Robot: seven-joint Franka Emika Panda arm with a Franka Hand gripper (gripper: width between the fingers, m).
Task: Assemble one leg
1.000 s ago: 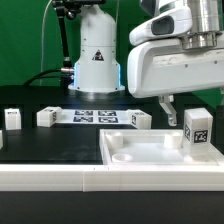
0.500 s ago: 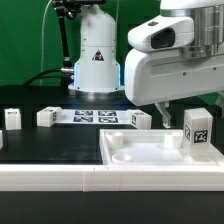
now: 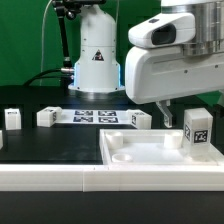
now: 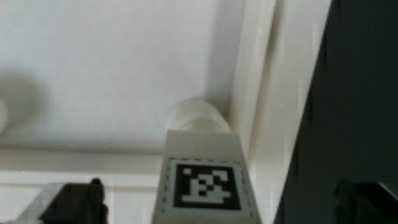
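Exterior view gives us a large flat white square plastic panel [image 3: 150, 152] with corner recesses; one small white rectangular plastic leg [image 3: 197, 130], tagged black-and-white, stands upright at its near corner on the exterior view's right; in the wrist view we see the gripper [image 4: 217, 200] released, fingers [image 4: 71, 200] spread either side of the leg, untouching; since a second ago the arm has shifted toward the exterior view's left; the leg stayed.

leg [image 4: 201, 150] upright under the spread hand [image 4: 217, 202], panel rim [image 4: 267, 80] beside
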